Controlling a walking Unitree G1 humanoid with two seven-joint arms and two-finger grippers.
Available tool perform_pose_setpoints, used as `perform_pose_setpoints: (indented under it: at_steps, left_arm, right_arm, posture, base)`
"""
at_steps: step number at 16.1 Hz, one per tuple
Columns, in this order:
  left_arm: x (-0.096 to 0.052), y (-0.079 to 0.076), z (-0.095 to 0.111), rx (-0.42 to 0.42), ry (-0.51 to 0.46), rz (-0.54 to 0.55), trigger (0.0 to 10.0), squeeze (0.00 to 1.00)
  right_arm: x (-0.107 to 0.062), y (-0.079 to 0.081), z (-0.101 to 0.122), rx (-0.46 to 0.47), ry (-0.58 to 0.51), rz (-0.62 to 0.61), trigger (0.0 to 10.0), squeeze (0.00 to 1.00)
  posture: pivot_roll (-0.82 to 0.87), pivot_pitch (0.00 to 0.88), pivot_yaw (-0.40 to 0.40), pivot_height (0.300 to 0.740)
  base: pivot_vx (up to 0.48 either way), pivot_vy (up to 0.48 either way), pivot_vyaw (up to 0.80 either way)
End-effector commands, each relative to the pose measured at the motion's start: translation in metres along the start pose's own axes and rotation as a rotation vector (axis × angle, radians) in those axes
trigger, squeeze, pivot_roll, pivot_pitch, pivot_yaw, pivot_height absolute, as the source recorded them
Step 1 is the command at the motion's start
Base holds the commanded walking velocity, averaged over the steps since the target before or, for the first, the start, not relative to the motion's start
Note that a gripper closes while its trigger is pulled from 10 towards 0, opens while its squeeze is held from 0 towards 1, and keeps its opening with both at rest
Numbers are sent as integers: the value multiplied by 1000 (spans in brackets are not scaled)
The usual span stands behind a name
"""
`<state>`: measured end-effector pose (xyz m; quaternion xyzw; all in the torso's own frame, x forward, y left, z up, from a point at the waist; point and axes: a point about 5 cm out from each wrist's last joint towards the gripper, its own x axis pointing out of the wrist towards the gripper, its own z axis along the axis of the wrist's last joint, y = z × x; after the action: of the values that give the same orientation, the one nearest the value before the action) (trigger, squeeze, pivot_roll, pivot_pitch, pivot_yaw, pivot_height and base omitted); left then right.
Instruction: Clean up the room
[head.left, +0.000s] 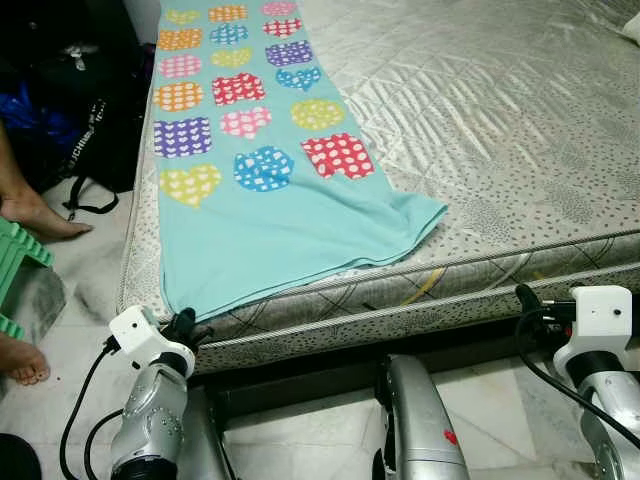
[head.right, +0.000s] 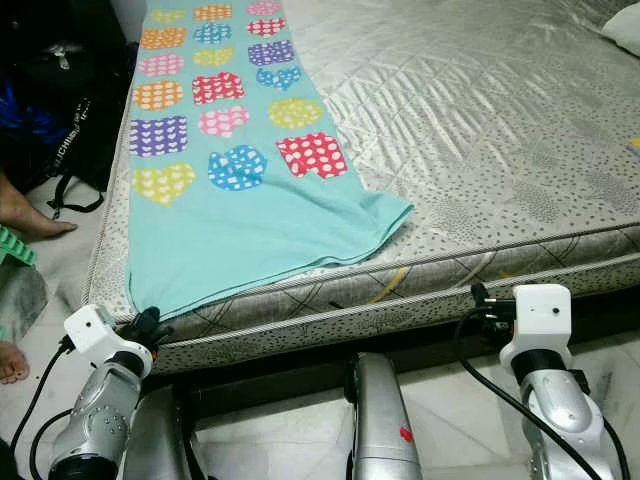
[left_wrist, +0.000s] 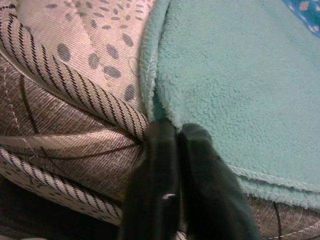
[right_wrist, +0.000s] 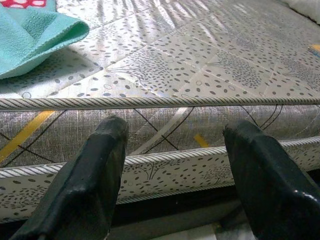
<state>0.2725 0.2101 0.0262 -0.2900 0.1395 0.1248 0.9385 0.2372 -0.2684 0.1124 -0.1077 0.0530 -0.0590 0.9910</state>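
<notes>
Your left gripper (left_wrist: 172, 131) is pinching the near-left corner of the teal heart-print blanket (head.left: 270, 215), which is lying along the mattress's (head.left: 500, 130) left side. Your right gripper (right_wrist: 172, 145) is hovering spread apart at the mattress's near edge.

1. Even, soft indoor light; both head views are bright and sharp.
2. The quilted mattress (head.left: 480, 120) shows a pale sheen.
3. Deep shade lies under the bed edge.
4. In both wrist views the near black fingers (right_wrist: 95, 180) are blurred, with a small glint.
</notes>
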Motion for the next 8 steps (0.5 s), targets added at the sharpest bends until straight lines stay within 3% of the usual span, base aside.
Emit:
perform_pose_setpoints:
  at_steps: [1,8]
  left_arm:
    - [-3,10,-9,2,47,43,0,0]
    - [-3,10,-9,2,47,43,0,0]
  right_arm:
    - [0,2,2,-2,-5,5,10000,0]
    - [0,2,2,-2,-5,5,10000,0]
  posture:
    - [-208,91,37,490]
    - [-208,91,37,490]
  base:
    - [0,0,0]
    - [0,0,0]
